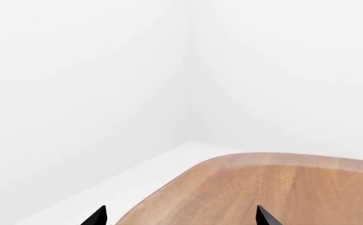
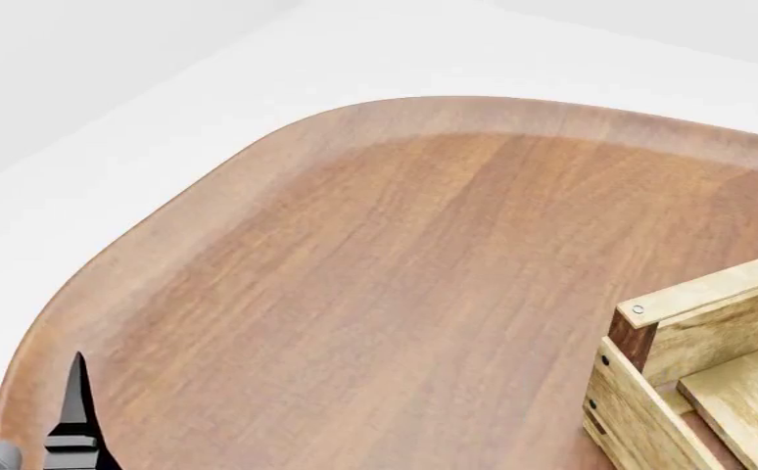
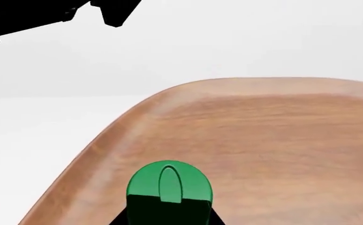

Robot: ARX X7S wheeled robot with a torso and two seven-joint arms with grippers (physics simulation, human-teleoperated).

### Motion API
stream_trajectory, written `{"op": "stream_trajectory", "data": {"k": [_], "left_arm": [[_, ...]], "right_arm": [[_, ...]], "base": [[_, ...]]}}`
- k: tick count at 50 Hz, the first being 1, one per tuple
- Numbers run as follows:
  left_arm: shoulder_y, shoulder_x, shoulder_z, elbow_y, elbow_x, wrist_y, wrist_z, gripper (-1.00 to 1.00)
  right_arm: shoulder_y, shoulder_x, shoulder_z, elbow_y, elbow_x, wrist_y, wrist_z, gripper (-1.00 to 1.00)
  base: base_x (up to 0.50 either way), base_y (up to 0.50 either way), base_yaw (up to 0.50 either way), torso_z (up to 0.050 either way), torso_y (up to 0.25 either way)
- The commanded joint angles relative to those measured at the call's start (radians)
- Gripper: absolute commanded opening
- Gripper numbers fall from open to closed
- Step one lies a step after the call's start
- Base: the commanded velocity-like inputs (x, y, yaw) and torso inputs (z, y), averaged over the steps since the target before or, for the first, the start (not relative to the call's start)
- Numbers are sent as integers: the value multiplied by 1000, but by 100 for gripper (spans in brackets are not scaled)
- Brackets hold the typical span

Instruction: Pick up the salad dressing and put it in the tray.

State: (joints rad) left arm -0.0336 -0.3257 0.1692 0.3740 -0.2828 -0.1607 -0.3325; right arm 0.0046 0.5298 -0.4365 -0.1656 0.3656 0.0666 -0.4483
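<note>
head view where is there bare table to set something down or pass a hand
Most of the wooden table is bare, from its rounded far edge down to the left hand at the near left corner. The only crowded part is the near right, where a corner of the tray juts in. The slatted floor of the tray that shows looks free too.

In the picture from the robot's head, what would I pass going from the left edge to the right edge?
Left gripper, only a black fingertip poking up at the bottom corner → the wide bare wooden table → the tray, a light-wood slatted crate with a dark corner post, cut off by the right edge.
</note>
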Motion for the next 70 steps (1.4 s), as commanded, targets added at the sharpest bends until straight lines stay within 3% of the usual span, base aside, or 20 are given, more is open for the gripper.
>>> {"op": "stream_trajectory", "data": {"k": [1, 32, 70], "left_arm": [[1, -2, 2, -1, -4, 2, -3, 100], [1, -9, 7, -5, -14, 9, -8, 100], [-4, -17, 16, -13, -19, 15, -16, 100]], "right_arm": [[9, -6, 26, -34, 3, 18, 47, -100], [0, 79, 166, -281, 76, 131, 207, -100], [102, 124, 396, -271, 92, 229, 432, -100]], "base": [[0, 0, 0, 0, 0], [0, 0, 0, 0, 0], [0, 0, 0, 0, 0]]}}
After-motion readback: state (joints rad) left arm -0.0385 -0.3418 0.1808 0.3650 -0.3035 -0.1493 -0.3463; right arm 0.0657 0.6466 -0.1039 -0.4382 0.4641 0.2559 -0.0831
